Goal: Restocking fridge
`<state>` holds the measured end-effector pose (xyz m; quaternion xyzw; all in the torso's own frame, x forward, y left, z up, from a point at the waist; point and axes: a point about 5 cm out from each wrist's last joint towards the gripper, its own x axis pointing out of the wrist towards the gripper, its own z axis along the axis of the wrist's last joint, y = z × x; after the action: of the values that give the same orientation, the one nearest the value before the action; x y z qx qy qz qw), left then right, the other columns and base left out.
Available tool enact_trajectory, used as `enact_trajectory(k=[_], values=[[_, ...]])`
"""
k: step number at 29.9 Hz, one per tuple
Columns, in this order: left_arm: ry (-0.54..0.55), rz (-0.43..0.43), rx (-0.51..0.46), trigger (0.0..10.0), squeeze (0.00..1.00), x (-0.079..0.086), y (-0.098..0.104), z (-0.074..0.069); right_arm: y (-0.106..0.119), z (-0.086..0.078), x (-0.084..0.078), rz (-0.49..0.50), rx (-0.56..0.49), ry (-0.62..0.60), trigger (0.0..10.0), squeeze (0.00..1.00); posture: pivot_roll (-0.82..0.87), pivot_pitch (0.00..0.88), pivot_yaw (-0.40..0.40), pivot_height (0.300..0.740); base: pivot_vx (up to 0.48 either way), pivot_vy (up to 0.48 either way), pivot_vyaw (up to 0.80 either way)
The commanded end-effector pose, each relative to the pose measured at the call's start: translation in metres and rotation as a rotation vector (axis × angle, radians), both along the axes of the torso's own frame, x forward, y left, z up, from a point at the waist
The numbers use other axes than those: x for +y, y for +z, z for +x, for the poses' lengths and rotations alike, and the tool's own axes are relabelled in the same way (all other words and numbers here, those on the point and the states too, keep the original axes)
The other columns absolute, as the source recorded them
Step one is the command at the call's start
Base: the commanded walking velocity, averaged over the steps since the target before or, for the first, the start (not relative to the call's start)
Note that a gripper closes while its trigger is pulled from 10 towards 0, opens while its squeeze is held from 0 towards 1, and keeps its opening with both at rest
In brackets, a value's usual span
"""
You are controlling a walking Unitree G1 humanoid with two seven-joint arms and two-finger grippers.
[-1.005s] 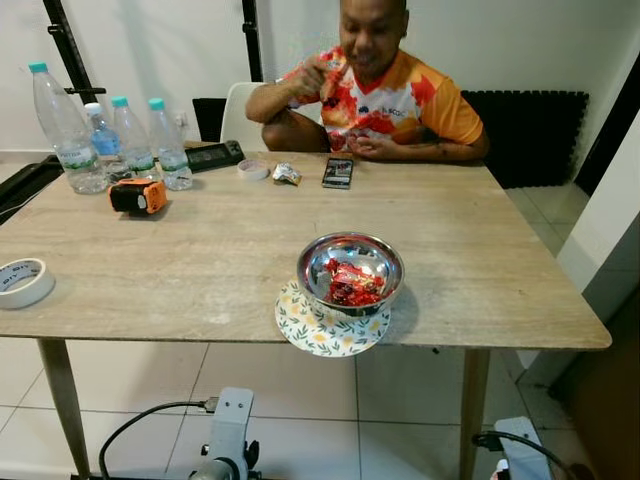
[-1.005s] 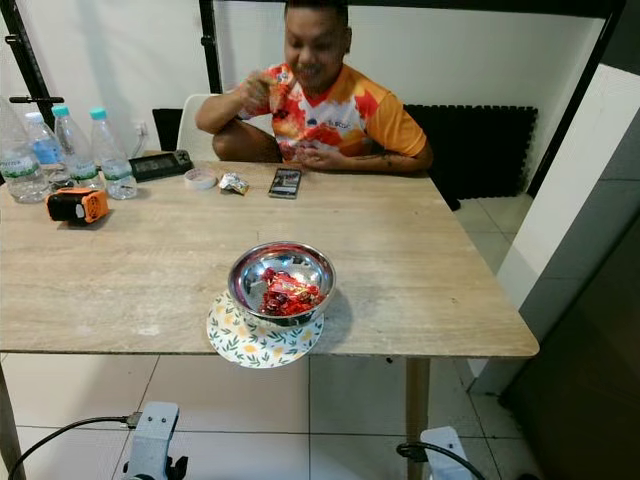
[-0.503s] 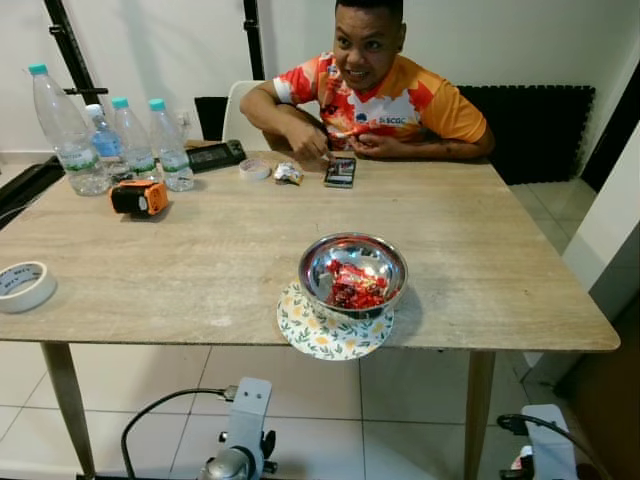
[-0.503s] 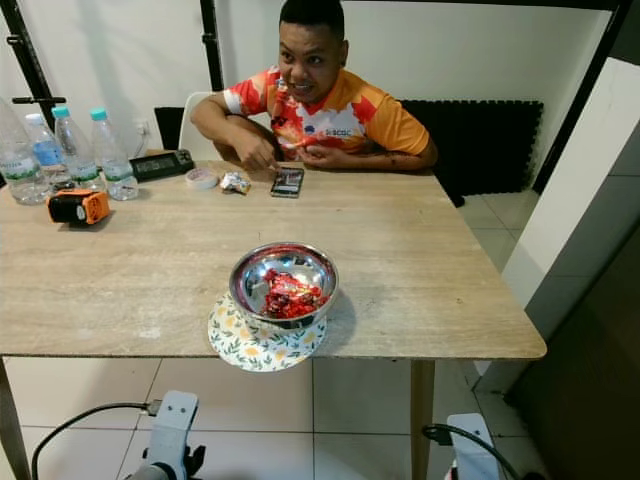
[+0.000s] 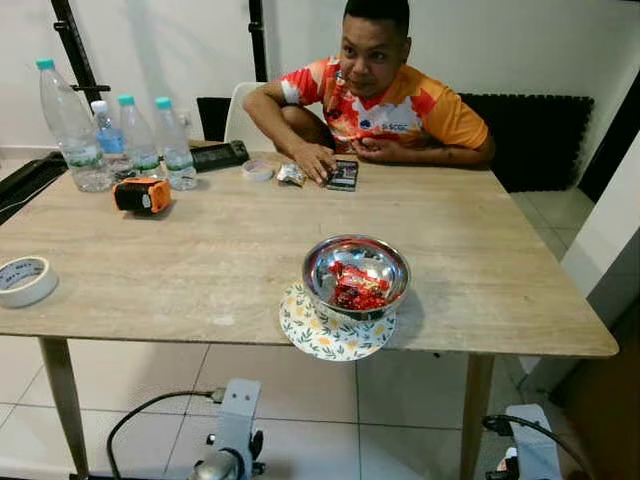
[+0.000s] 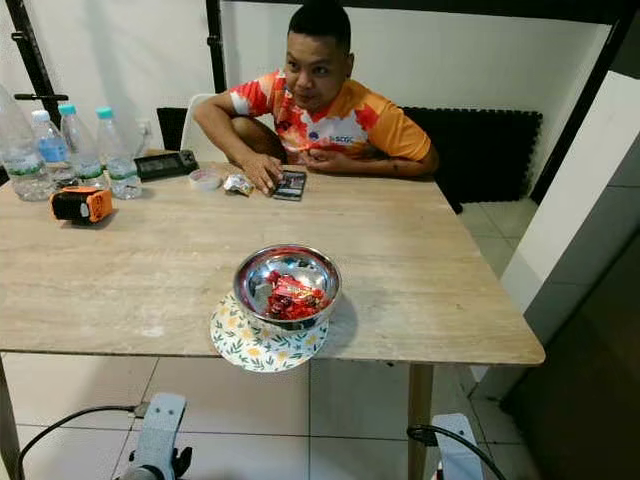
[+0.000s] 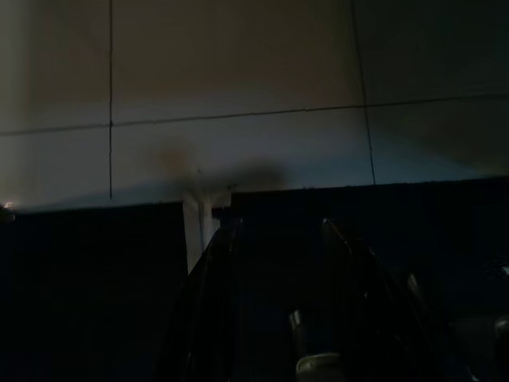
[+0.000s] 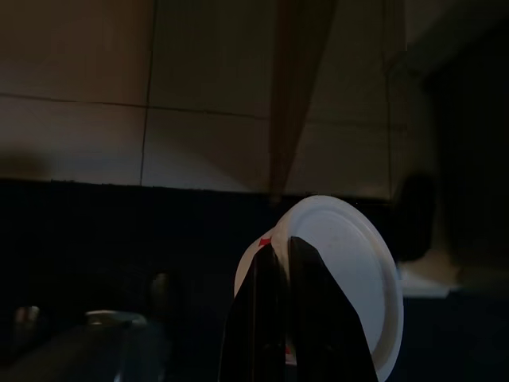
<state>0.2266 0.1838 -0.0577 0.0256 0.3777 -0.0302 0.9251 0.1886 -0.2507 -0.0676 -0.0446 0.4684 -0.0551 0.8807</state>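
A wooden table (image 5: pixel 200 260) carries a floral plate (image 5: pixel 335 335), four water bottles (image 5: pixel 120 140), tape roll (image 5: pixel 25 280) and phone (image 5: pixel 343 175)

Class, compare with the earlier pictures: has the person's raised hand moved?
Yes. The person's hand has come down from near the face to the table, resting beside the phone.

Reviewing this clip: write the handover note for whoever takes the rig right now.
Left gripper: open, holding nothing, low over the tiled floor in front of the table.
Right gripper: low too, fingers together on what looks like a white disc; the view is dark.
On the table: metal bowl of red-wrapped sweets on a floral plate at the near edge; water bottles at the far left. A person sits opposite, hand by a phone.
Done: no restocking to be seen.
Left: find the fridge and stock it.
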Motion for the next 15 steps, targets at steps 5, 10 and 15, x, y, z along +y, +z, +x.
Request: enact_trajectory(k=[5,10,15], values=[[0.074,-0.006,-0.026,10.0,0.0,0.012,0.001,-0.002,-0.003,-0.007,-0.002,0.05,-0.019,-0.11,10.0,0.0,-0.1,0.0,-0.027,0.74,0.0,0.0,0.0],[0.103,-0.008,-0.064,10.0,0.0,0.016,0.006,0.004,-0.003,-0.008,-0.003,0.063,-0.025,-0.134,10.0,0.0,-0.11,0.0,-0.009,0.74,0.0,0.0,0.0],[0.133,0.022,-0.046,10.0,0.0,0.023,0.009,0.009,-0.004,-0.009,0.0,0.072,-0.018,-0.125,10.0,0.0,-0.12,0.0,0.006,0.74,0.0,0.0,0.0]])
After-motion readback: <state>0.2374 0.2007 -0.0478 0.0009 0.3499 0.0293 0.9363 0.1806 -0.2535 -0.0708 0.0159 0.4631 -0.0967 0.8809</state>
